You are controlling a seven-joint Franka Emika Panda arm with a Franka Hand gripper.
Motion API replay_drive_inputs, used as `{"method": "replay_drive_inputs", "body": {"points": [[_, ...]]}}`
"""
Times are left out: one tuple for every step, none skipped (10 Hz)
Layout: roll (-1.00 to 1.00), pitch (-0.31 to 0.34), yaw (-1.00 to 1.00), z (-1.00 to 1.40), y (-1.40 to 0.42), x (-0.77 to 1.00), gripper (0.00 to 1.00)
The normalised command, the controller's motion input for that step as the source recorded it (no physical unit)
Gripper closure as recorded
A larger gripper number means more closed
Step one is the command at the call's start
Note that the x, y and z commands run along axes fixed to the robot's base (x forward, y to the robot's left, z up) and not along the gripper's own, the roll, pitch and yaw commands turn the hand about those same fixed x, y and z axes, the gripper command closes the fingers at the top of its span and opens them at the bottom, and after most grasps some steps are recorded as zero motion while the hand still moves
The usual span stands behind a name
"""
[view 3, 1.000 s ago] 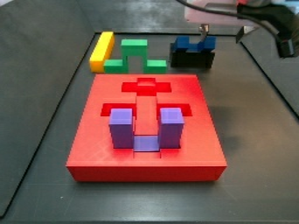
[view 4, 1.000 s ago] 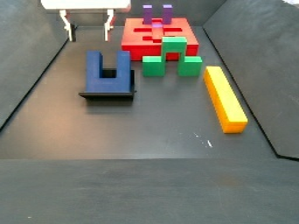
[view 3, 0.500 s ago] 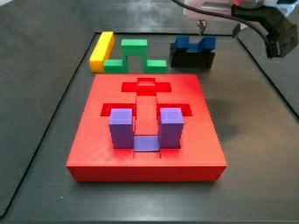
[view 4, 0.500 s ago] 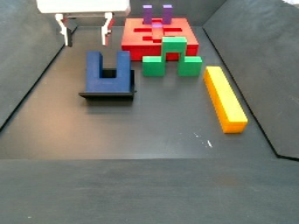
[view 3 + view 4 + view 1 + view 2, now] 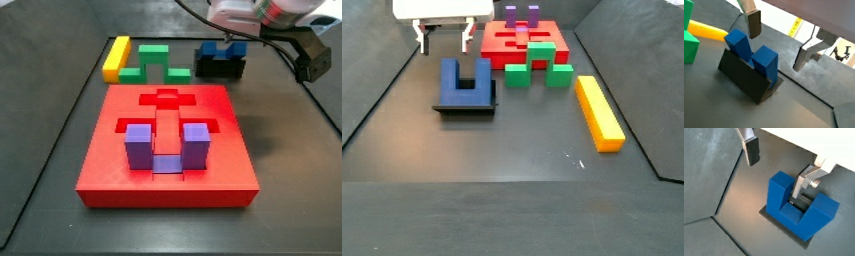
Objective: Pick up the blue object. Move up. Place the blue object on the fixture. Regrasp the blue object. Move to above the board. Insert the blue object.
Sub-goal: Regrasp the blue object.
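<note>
The blue object (image 5: pixel 466 79) is a dark blue U-shaped block. It stands prongs up on the black fixture (image 5: pixel 462 106) near the wall, and shows in a side view (image 5: pixel 223 49) on the fixture (image 5: pixel 221 69). My gripper (image 5: pixel 445 41) is open and empty, just above and behind the block; it also shows in a side view (image 5: pixel 235 32). In both wrist views the gripper (image 5: pixel 777 42) (image 5: pixel 776 168) has its fingers spread wide above the blue object (image 5: pixel 751 52) (image 5: pixel 797 206), touching nothing. The red board (image 5: pixel 120 181) (image 5: pixel 500 41) lies apart.
A purple U-shaped block (image 5: pixel 166 148) sits in the board's cut-out. A green block (image 5: pixel 162 61) (image 5: pixel 540 62) and a yellow bar (image 5: pixel 118 57) (image 5: pixel 599 112) lie on the floor beside the board. Dark walls edge the work area.
My gripper has come down a little above the blue object and stays open. The blue object rests still on the fixture.
</note>
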Motion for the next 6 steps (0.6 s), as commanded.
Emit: {"method": "replay_drive_inputs", "body": {"points": [[0.00, 0.000, 0.00, -0.15, 0.14, 0.00, 0.00], [0.00, 0.000, 0.00, -0.12, 0.16, 0.00, 0.00], [0.00, 0.000, 0.00, -0.09, 0.19, 0.00, 0.00], [0.01, 0.000, 0.00, -0.18, 0.16, 0.00, 0.00], [0.09, 0.000, 0.00, -0.31, 0.07, 0.00, 0.00], [0.08, 0.000, 0.02, -0.31, 0.01, 0.02, 0.00]]}}
